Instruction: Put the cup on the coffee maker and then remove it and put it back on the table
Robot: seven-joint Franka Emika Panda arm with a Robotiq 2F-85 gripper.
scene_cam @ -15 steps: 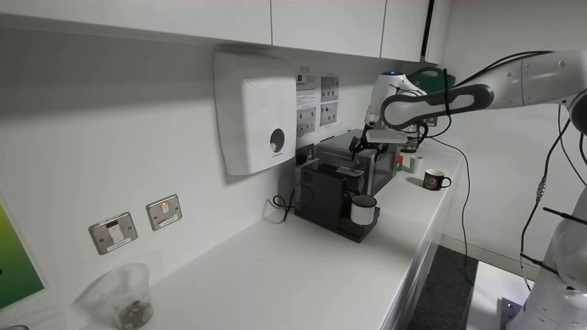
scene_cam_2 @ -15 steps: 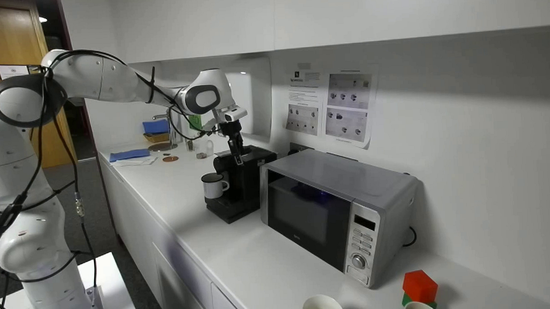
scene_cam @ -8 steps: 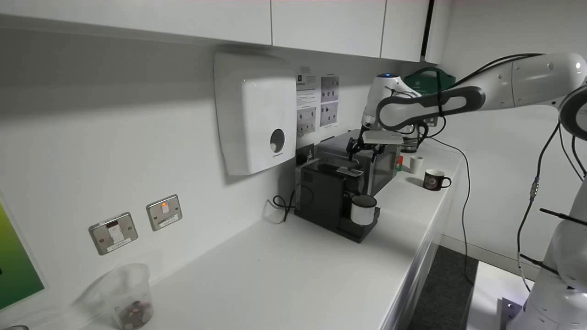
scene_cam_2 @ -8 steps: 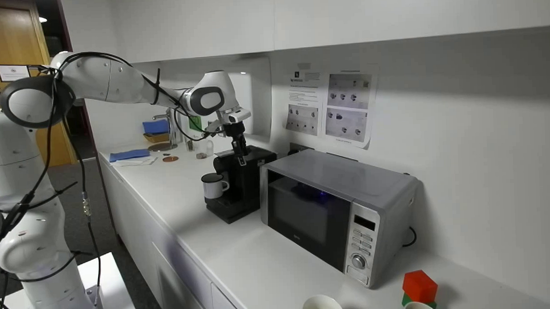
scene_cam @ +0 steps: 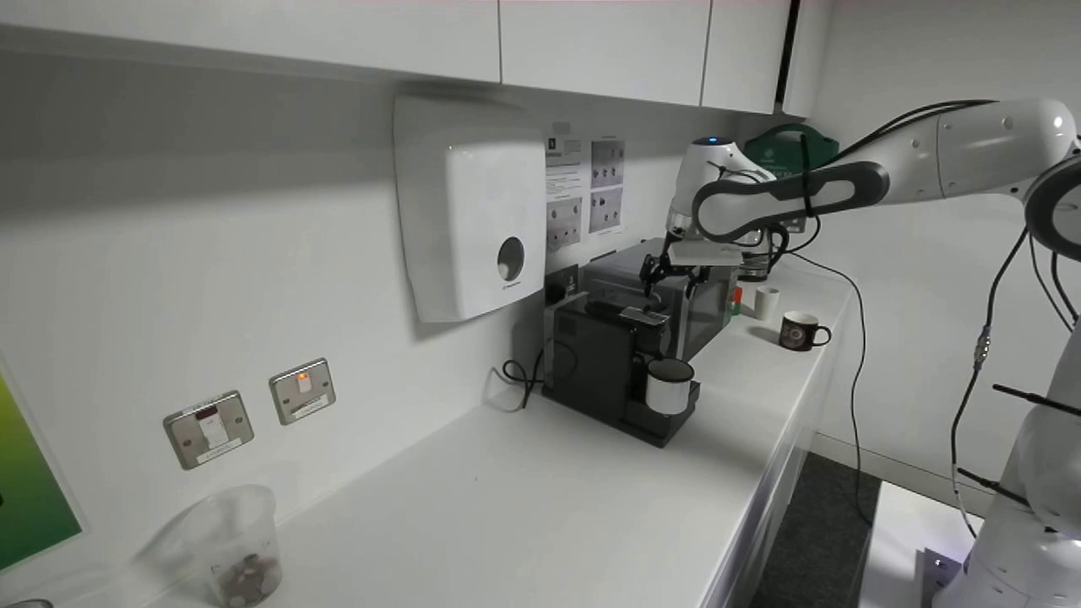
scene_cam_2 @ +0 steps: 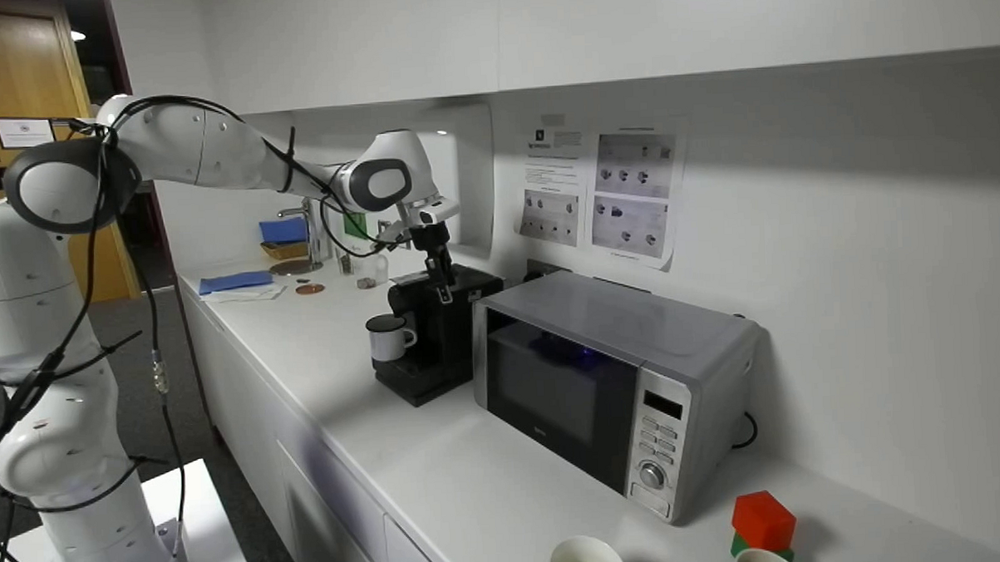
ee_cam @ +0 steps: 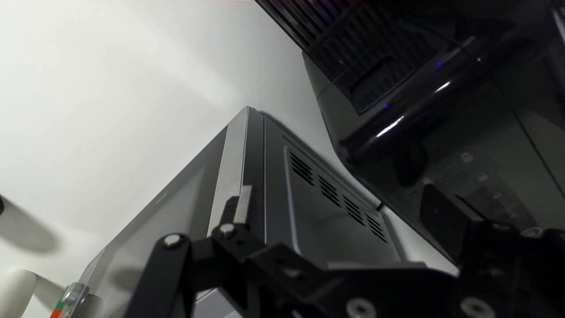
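On the coffee maker stands the cup, upright, so placing looks done. Near them hangs the claw, wide and empty. Left, I judge: taking the cup off and setting it on the bench.

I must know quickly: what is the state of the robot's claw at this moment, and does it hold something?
Claw: open, holding nothing; the white cup sits apart from it, at the front of the coffee maker.
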